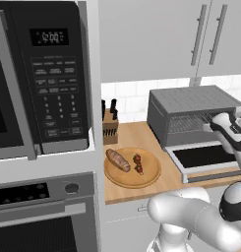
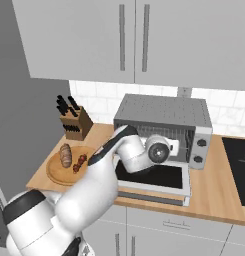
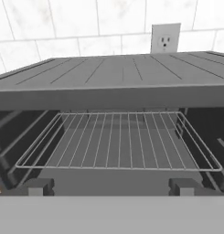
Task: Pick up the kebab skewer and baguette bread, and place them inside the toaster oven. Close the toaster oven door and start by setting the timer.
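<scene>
Grey ribbed metal makes the top of the toaster oven [image 1: 195,101], which stands on the wooden counter [image 1: 136,135] in the left base view. Its door [image 1: 203,157] lies folded down flat in front of it. To the left of the toaster oven sits a round wooden board [image 1: 133,178], and on it lie the baguette bread [image 1: 117,160] and the kebab skewer [image 1: 138,163], side by side but apart. A knife block [image 1: 110,126] stands behind the board.

In the right base view, the toaster oven [image 2: 164,111] is open, and the arm reaches over its door [image 2: 159,177] toward the mouth. The bread [image 2: 66,155] and skewer [image 2: 79,163] rest on the board [image 2: 56,176], left of the toaster oven.

In the hand view, the wire rack [image 3: 118,141] inside the toaster oven [image 3: 113,75] is bare. The gripper [image 3: 112,186] has its fingers spread wide apart, holding nothing, just before the opening.
</scene>
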Available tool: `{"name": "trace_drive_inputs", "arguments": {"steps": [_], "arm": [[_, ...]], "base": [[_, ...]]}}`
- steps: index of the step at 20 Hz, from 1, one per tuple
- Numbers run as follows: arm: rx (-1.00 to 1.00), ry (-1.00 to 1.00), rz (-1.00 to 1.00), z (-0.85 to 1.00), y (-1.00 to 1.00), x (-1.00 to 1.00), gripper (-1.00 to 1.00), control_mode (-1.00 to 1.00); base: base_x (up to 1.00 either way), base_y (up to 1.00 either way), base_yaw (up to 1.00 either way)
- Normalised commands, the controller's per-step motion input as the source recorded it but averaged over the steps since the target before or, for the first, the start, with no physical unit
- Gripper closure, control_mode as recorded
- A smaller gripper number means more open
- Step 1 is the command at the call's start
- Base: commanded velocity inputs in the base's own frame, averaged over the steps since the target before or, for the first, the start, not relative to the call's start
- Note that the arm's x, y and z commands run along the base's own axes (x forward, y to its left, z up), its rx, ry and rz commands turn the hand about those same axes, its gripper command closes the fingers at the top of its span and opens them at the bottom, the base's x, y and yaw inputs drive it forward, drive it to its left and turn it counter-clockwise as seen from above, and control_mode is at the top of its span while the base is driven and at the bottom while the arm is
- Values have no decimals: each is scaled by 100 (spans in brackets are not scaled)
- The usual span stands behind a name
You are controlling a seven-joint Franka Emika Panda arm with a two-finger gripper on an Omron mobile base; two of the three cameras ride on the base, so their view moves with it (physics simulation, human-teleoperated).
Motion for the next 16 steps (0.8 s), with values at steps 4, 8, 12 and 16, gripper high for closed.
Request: {"name": "trace_drive_inputs", "arguments": {"steps": [4, 8, 12, 16], "arm": [[0, -9, -1, -10, 0, 35, -100, -100], [0, -6, -3, -15, 0, 43, -100, -100], [0, -2, -4, -24, 0, 41, -100, -100], [0, 0, -3, -24, 2, 21, -100, -100]], "base": [[0, 0, 0], [0, 0, 0], [0, 0, 0], [0, 0, 0]]}}
